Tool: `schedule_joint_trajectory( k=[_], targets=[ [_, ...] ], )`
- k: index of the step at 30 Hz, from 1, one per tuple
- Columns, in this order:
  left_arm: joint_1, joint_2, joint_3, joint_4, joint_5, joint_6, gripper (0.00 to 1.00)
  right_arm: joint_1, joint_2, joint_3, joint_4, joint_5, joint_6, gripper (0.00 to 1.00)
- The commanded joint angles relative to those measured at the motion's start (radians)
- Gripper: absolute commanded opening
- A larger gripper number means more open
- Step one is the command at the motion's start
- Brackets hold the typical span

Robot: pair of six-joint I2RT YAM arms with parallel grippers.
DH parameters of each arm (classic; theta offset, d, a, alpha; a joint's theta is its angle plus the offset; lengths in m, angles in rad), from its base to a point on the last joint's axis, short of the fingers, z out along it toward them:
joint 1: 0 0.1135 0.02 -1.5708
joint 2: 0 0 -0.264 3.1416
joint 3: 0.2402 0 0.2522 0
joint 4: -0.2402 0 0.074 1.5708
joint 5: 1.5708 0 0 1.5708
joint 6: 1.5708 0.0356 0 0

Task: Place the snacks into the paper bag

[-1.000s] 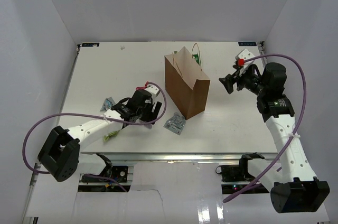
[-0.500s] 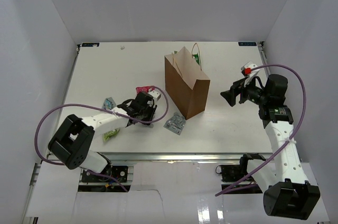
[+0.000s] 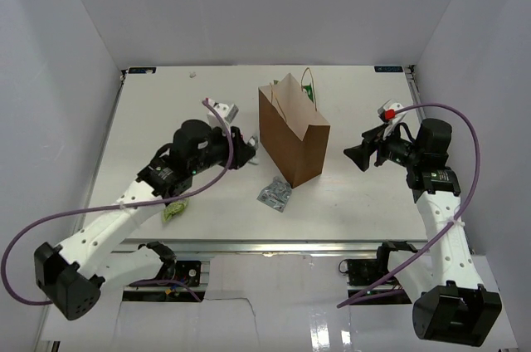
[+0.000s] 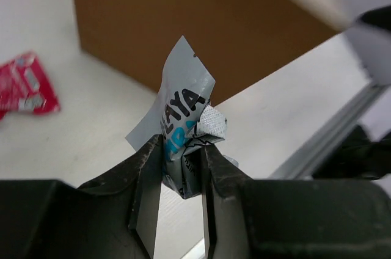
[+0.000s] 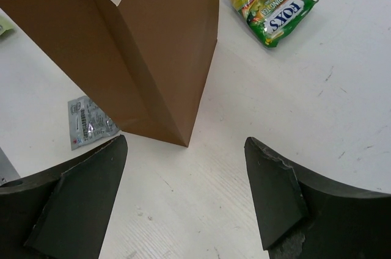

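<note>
The brown paper bag (image 3: 290, 129) stands upright mid-table, its mouth open. My left gripper (image 3: 246, 149) hangs just left of the bag, above the table. In the left wrist view this gripper (image 4: 182, 149) is shut on a silvery blue-grey snack packet (image 4: 183, 109) that sticks up between the fingers, with the bag's wall (image 4: 201, 21) behind it. A red packet (image 4: 24, 85) lies on the table below. My right gripper (image 3: 358, 155) is open to the right of the bag, pointing at it, nothing between its fingers (image 5: 275, 192).
Another silvery packet (image 3: 275, 194) lies by the bag's near corner, also visible in the right wrist view (image 5: 88, 121). A lime green packet (image 3: 174, 211) lies under the left arm. A yellow-green packet (image 5: 272, 5) lies behind the bag.
My left gripper shut on the silvery packet on the table, then rose and swung right toward the bag. The right gripper dropped a little and now holds still.
</note>
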Motion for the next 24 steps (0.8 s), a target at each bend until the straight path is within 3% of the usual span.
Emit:
schedule_joint_trajectory(
  k=[1,10,16,24],
  targets=[
    [-0.030,-0.056,0.200,0.065,0.134,-0.103,0.11,-0.006,0.014,-0.017,0.006,-0.048,-0.003,0.83],
    [-0.116,0.286,0.717,0.074,0.142,-0.086,0.11,-0.006,0.031,-0.040,0.026,-0.045,0.003,0.83],
    [-0.118,0.494,0.858,0.024,0.057,-0.003,0.11,-0.006,0.031,-0.032,0.029,-0.023,0.001,0.83],
    [-0.116,0.568,0.891,-0.025,-0.015,0.077,0.13,-0.009,0.046,-0.026,0.040,0.018,0.006,0.84]
  ],
)
